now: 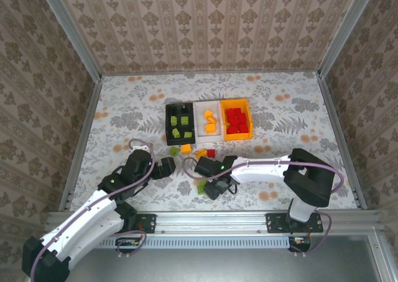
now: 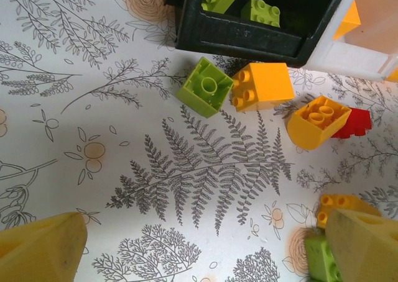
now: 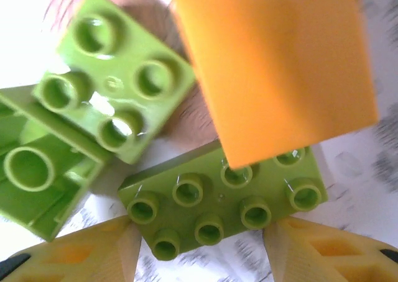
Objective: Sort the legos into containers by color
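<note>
The containers stand joined at the back: black (image 1: 168,118) with green legos, white (image 1: 200,111) with orange ones, orange (image 1: 237,102) with red ones. Loose legos lie in front of them: green (image 2: 205,86), orange (image 2: 261,86), orange-yellow (image 2: 318,120) and red (image 2: 356,123). My left gripper (image 2: 205,251) hangs open over bare table just short of them. My right gripper (image 3: 202,241) is part open and empty by a long green lego (image 3: 224,201), both fingers at its near long side. An orange lego (image 3: 280,64) overlaps it, and other green legos (image 3: 112,77) lie beside it.
The black bin's near wall (image 2: 249,36) is close ahead of the left gripper, with the white bin (image 2: 367,52) to its right. An orange lego (image 2: 339,202) and a green one (image 2: 318,257) sit by the left gripper's right finger. Metal rails edge the table.
</note>
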Robot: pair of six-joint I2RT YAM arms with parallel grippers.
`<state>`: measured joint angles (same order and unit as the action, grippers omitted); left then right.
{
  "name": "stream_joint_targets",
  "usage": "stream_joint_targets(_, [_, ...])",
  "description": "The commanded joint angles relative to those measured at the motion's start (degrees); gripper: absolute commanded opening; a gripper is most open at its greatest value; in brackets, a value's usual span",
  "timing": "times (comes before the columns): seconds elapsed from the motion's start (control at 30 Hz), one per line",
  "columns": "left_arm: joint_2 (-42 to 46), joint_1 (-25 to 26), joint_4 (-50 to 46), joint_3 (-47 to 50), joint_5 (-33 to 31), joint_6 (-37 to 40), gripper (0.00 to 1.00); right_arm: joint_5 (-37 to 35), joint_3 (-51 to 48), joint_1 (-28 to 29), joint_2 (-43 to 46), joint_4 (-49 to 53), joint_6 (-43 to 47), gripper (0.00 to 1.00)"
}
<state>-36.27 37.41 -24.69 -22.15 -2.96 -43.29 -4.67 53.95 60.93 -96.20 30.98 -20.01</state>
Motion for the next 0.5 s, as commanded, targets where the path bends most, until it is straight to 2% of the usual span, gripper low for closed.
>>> stream_joint_targets(0.0, [-0.33, -0.54, 0.49, -0.34, 1.54, 1.21, 1.0, -6.05, -0.91, -2.31, 2.67, -2.98, 1.09, 0.56])
stream_joint_targets(0.2, [-1.34, -0.49, 1.48, -0.44, 1.71, 1.34, 1.0, -7.9, -3.61, -4.83, 5.18, -2.16, -1.39, 0.59])
stream_joint_targets(0.33, [-1.78, -0.49, 1.6, -0.26, 1.59, 1.32, 1.0, -8.43, -3.73, -4.94, 5.86, -3.35, -1.86, 0.79])
stream_joint_targets(0.47, [-2.05, -0.54, 1.69, -0.17, 1.6, 1.17, 1.0, -7.87, -2.47, -5.12, 4.48, -5.63, -0.71, 0.89])
